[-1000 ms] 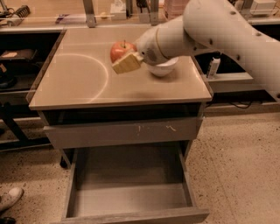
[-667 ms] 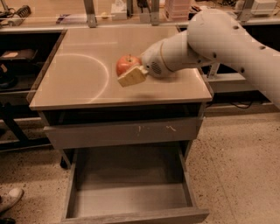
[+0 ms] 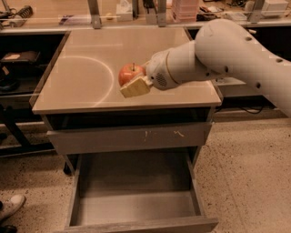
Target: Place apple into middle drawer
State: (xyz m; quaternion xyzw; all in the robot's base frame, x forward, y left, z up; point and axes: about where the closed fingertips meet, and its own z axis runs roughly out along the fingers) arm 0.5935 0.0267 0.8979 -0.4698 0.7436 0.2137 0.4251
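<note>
The red-orange apple (image 3: 128, 73) with a short dark stem is held in my gripper (image 3: 134, 80), which is shut on it. One tan finger pad (image 3: 135, 87) shows in front of the apple. The apple hangs just above the beige table top (image 3: 86, 77), near its front edge. The middle drawer (image 3: 136, 179) is pulled out below and in front of the table; its plain grey floor is bare. My white arm (image 3: 227, 54) reaches in from the right.
A closed grey drawer front with pale scratch marks (image 3: 150, 136) sits right under the table top. A shelf with clutter (image 3: 136, 11) runs along the back. A shoe (image 3: 11, 207) shows at the lower left on the speckled floor (image 3: 245, 173).
My gripper has carried the apple from the middle of the table top toward its front edge. The drawer has stayed open.
</note>
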